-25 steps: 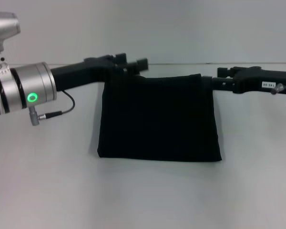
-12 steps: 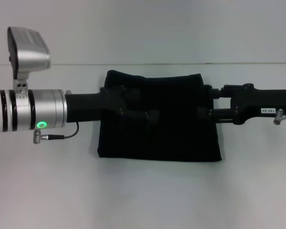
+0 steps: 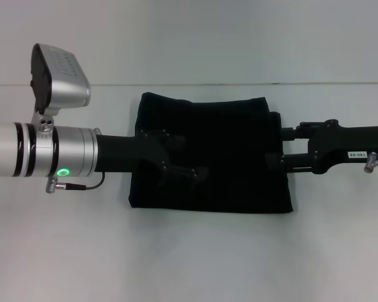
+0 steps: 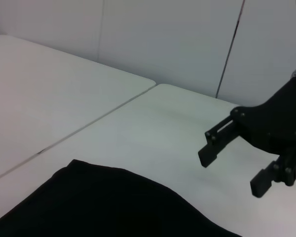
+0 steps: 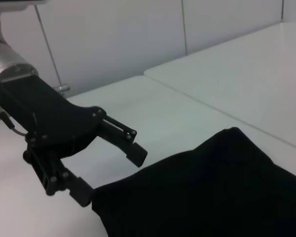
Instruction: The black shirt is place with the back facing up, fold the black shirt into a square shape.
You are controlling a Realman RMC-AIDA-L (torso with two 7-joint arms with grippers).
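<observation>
The black shirt [image 3: 214,157] lies folded into a rough square in the middle of the white table [image 3: 195,264]. My left gripper [image 3: 190,157] reaches in from the left and hovers over the shirt's left half. The right wrist view shows this left gripper [image 5: 108,173] open and empty beside the shirt [image 5: 212,197]. My right gripper [image 3: 276,148] is at the shirt's right edge. In the left wrist view that right gripper [image 4: 232,165] is open, holding nothing, above the table past the shirt [image 4: 103,207].
The table's far edge [image 3: 340,83] meets a pale wall. A seam [image 4: 96,121] joins this table to a second white table surface [image 4: 39,89] alongside.
Both grippers have left the shirt's far corners and moved nearer to me, the left one over the cloth. The far edge now lies flat on the shirt.
</observation>
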